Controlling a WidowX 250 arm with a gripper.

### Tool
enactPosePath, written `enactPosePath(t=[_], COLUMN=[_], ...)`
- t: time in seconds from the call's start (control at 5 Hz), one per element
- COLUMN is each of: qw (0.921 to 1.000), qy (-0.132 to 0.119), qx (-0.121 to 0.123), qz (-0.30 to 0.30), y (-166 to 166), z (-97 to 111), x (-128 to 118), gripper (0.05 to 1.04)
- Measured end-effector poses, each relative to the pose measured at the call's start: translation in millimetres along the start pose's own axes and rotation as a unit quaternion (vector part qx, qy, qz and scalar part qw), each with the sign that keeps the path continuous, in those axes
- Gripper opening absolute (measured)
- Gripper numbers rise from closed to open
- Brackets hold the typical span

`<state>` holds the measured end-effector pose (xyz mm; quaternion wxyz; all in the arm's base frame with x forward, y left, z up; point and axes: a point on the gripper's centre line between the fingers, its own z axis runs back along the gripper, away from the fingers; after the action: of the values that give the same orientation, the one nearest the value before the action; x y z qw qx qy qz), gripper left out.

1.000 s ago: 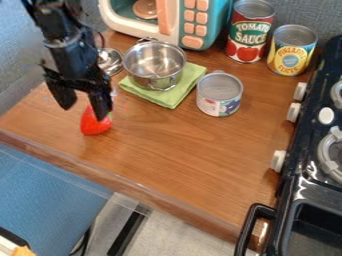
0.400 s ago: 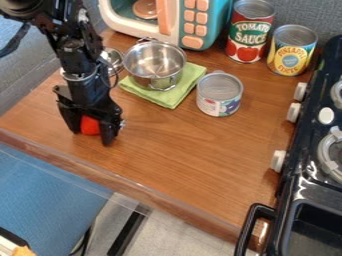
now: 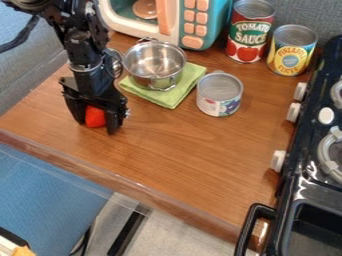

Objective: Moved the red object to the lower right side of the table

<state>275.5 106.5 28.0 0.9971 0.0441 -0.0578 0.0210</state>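
The black gripper (image 3: 97,125) hangs over the left part of the wooden table (image 3: 180,145). Between its two fingers is the red object (image 3: 95,117), with the fingers shut on its sides. The upper part of the red object is hidden behind the gripper. Whether its underside touches the table I cannot tell.
Right of the gripper stand a metal pot (image 3: 155,65) on a green cloth (image 3: 175,95) and a small can (image 3: 219,94). Two taller cans (image 3: 250,31) and a toy microwave (image 3: 175,20) are at the back. A black stove (image 3: 307,165) lines the right side.
The gripper came down around the red object, its fingers closing in on it. Since then, gripper and object have shifted slightly up and to the right in the view.
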Motion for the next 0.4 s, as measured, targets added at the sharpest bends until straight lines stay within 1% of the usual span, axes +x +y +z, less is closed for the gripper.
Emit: enactPosePath(t=[0.2, 0.4], qw=[0.9999, 0.9998], qy=[0.006, -0.014], qx=[-0.012, -0.015], qz=[-0.003, 0.005], y=[-3, 3], z=[1, 19], x=[-1, 5], gripper=[0.789, 0.788])
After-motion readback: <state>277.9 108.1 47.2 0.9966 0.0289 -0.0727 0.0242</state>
